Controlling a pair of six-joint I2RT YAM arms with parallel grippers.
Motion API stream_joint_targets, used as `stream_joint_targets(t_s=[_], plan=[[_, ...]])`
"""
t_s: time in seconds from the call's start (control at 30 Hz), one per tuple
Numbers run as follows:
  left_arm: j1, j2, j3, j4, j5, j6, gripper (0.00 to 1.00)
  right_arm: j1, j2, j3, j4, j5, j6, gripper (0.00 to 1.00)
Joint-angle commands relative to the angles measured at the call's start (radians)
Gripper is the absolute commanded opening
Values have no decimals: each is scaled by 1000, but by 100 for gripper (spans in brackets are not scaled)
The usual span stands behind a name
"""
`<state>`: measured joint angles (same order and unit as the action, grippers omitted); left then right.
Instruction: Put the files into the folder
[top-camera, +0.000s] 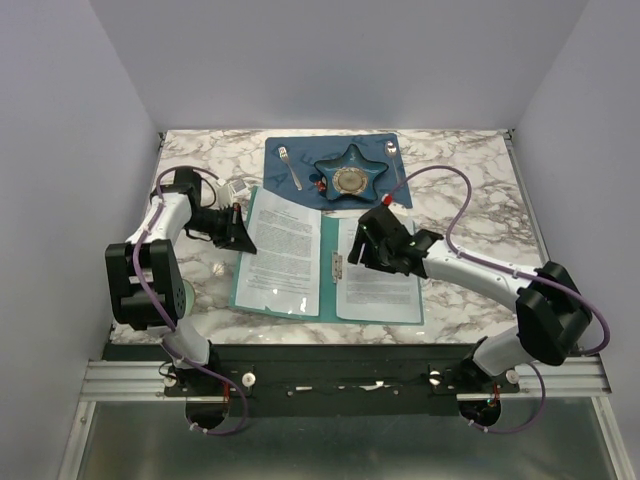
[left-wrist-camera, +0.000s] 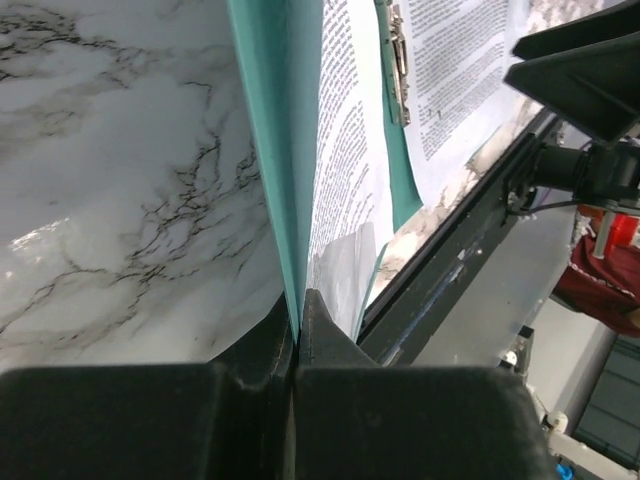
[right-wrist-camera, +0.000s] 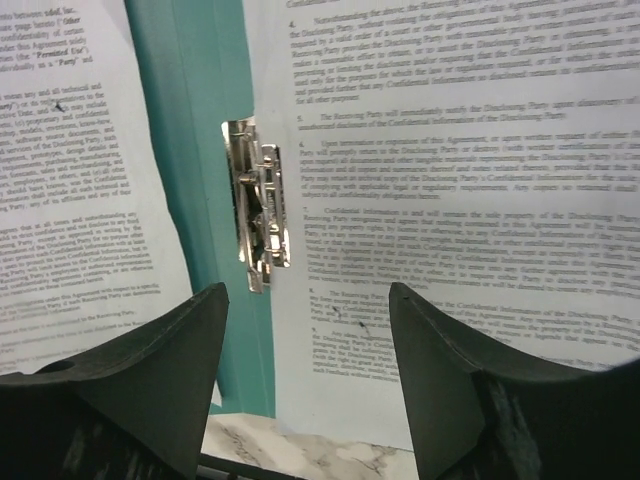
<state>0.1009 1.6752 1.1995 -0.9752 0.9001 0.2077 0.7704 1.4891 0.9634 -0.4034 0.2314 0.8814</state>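
Folder (top-camera: 329, 240) lies open mid-table (top-camera: 480, 180), files (top-camera: 285, 250) on both halves. Left gripper (left-wrist-camera: 298, 300) clamped on the folder's left edge. Right gripper (right-wrist-camera: 308, 310) jaws apart above right sheet, near clip (right-wrist-camera: 258, 205).

Plain pale lavender walls (top-camera: 330, 60) on three sides of a white-grey marbled tabletop (top-camera: 470, 170) — soft, even light

Table (top-camera: 470, 170): white marble-pattern top with grey veining.
Directly on it:
- teal folder (top-camera: 327, 232), lying open, middle of the table;
- dark blue placemat (top-camera: 330, 146), far side, just behind the folder;
- small pale green round object (top-camera: 219, 269), just left of the folder.
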Motion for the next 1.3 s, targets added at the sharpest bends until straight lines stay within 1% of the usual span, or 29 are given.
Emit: stream_joint_targets(t_s=[0.0,0.03,0.2,0.3,0.6,0.73,0.83,0.87,0.97,1.07,1.17,1.27], plan=[[3,-49,32,-14,-107,-21,0,-29,-56,20,-123,144,-7,75],[5,-54,38,-16,-142,-24,0,-42,-62,9,-133,154,-2,75],[0,-98,81,-25,-220,-21,0,-153,-92,-103,-130,134,7,76],[-4,-123,103,-25,-260,-21,0,-186,-92,-147,-103,112,-1,76],[-69,-161,92,-36,-314,-25,0,-192,-30,-195,-20,69,2,77],[-98,-172,84,-48,-387,-16,0,-192,-7,-201,15,68,-9,76],[-98,-186,78,-54,-437,-7,0,-194,5,-204,24,74,-27,76],[-127,-189,77,-54,-457,-2,0,-192,5,-206,29,77,-30,76],[-135,-200,75,-59,-504,9,0,-195,10,-213,41,68,-36,76],[-145,-213,72,-63,-529,19,0,-195,10,-227,67,51,-42,76],[-177,-218,74,-69,-543,12,0,-195,10,-236,107,19,-47,76],[-246,-226,71,-74,-578,-4,0,-195,19,-241,150,-9,-48,75]])
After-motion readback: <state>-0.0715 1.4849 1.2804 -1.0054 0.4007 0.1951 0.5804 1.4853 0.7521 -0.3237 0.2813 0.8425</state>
